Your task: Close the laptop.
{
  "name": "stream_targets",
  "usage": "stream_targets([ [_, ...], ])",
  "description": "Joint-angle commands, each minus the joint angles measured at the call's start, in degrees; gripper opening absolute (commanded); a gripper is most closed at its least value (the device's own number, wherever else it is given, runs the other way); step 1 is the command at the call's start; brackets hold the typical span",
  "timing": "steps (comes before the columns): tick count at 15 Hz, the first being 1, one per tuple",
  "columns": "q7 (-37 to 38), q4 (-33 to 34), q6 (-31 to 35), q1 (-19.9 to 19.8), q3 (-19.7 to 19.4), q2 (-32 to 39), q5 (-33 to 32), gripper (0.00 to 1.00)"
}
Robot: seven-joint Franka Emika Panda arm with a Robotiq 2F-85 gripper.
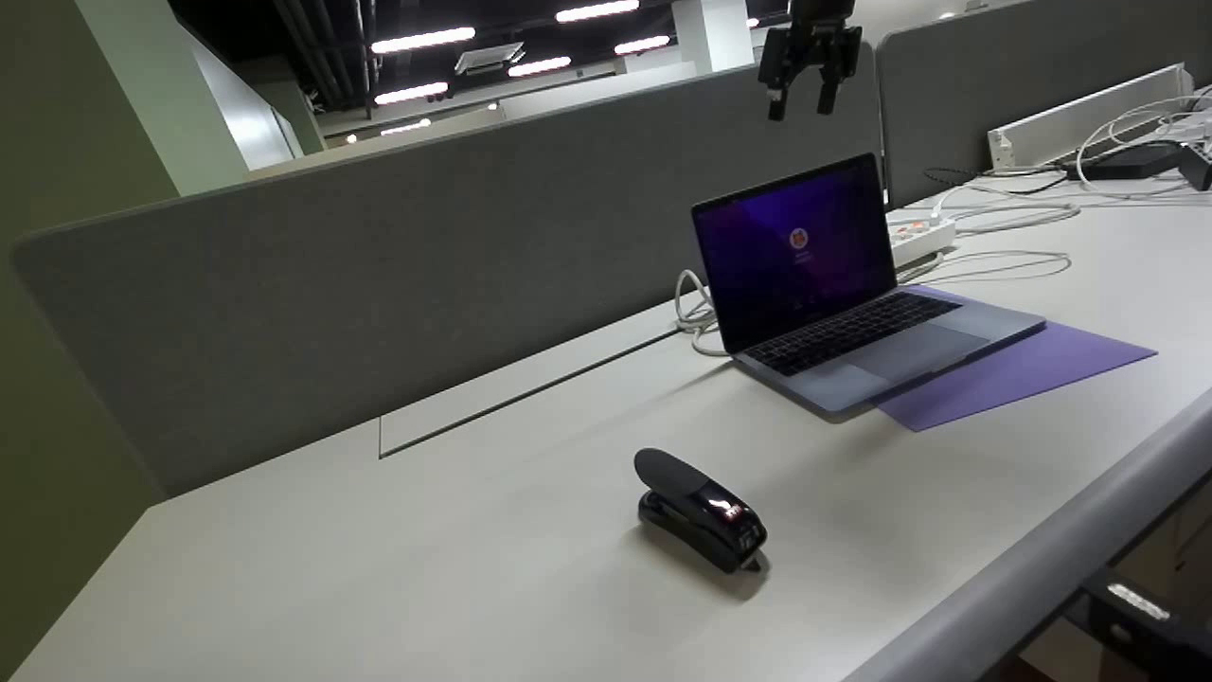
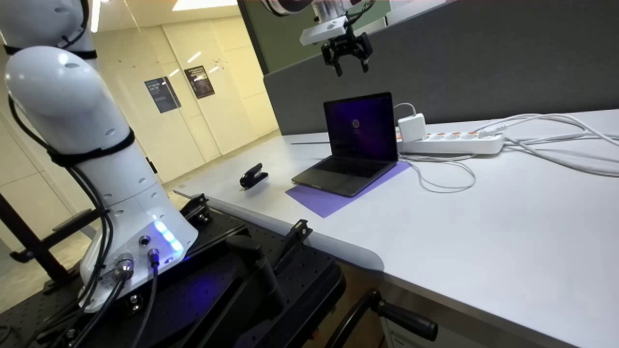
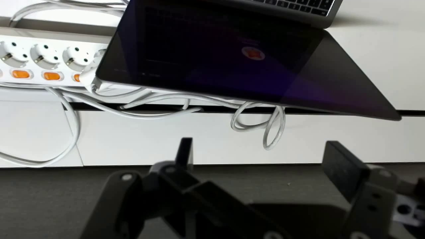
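Note:
The silver-grey laptop (image 1: 805, 265) stands open on the white desk, lid raised, with a lit purple screen and a dark keyboard. It also shows in an exterior view (image 2: 360, 128). In the wrist view the screen (image 3: 212, 59) fills the upper part, with a keyboard corner at the top. My gripper (image 1: 802, 106) is above the lid's top edge and apart from it; it also hangs above the lid in an exterior view (image 2: 352, 70). In the wrist view the fingers (image 3: 260, 146) are spread wide with nothing between them, past the lid's top edge.
A purple sheet (image 1: 1060, 365) lies partly under the laptop. A black stapler (image 1: 701, 511) is on the desk. A white power strip (image 2: 452, 143) with cables is beside the laptop. A grey partition (image 1: 426, 275) stands behind it. A looped white cable (image 3: 275, 132) lies behind the lid.

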Motion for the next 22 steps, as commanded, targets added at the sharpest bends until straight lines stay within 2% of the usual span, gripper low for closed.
stream_targets([
  [1, 9.6, 6.1, -1.4, -1.2, 1.9, 4.7, -4.3, 1.00],
  [6, 17.3, 9.8, -1.4, -0.8, 2.5, 8.4, -8.9, 1.00],
  [10, 20.4, 12.1, -1.9, -0.9, 2.5, 10.9, -11.3, 1.00],
  [13, 20.6, 13.6, -3.3, -1.1, 2.8, 12.6, -12.3, 1.00],
  [16, 19.9, 13.9, -7.6, -1.4, 3.6, 13.0, -12.5, 1.00],
  [17, 18.4, 11.7, -4.1, -1.7, 3.9, 12.3, -12.2, 1.00],
  [22, 18.4, 12.1, -5.9, -1.4, 3.9, 12.6, -12.7, 1.00],
])
